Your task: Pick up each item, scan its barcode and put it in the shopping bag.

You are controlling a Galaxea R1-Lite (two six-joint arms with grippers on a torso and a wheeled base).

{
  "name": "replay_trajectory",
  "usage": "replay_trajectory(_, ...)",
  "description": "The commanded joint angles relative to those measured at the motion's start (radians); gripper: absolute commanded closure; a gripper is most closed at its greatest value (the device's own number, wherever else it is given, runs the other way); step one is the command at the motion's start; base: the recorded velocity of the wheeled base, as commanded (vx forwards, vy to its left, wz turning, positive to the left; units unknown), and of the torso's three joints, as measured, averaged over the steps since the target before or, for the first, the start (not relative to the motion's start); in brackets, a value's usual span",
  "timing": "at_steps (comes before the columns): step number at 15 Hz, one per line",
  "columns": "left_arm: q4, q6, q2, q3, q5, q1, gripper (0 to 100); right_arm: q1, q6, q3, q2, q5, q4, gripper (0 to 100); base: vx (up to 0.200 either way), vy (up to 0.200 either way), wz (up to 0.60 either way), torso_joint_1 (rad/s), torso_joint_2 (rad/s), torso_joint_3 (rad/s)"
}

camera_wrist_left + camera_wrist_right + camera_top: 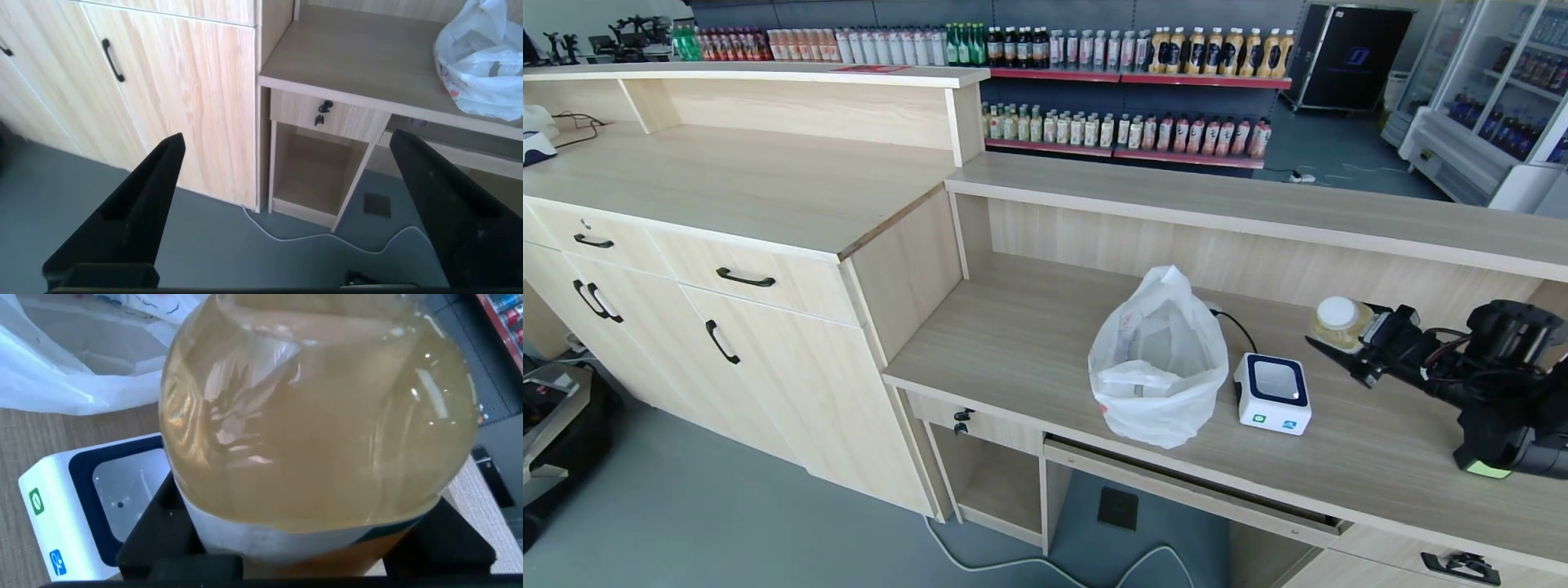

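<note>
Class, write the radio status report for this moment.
Left gripper open. Right gripper shut on bottle, beside scanner. Bag left of scanner, nothing between.

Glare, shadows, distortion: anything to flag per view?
Head view: even light, fridge leans from wide-angle bend, pale sheen on scanner window. Right wrist view: bright reflections streak the bottle, close to the lens. Left wrist view: left gripper reads dark, open cubby shaded.
</note>
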Motion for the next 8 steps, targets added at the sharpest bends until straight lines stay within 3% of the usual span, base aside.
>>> replay_trajectory(1,0.0,0.0,0.0,0.0,0.0,0.0,0,0.002,-0.026,0.001,0.02,-0.001,-0.002,100,0.0,0.0,0.0,0.0,0.0,0.0)
replay_trajectory(8,0.0,-0.002,0.002,0.0,0.0,0.0,0,0.002,-0.052,-0.024,0.04,-0.001,-0.003,100,0.0,0.0,0.0,0.0,0.0,0.0)
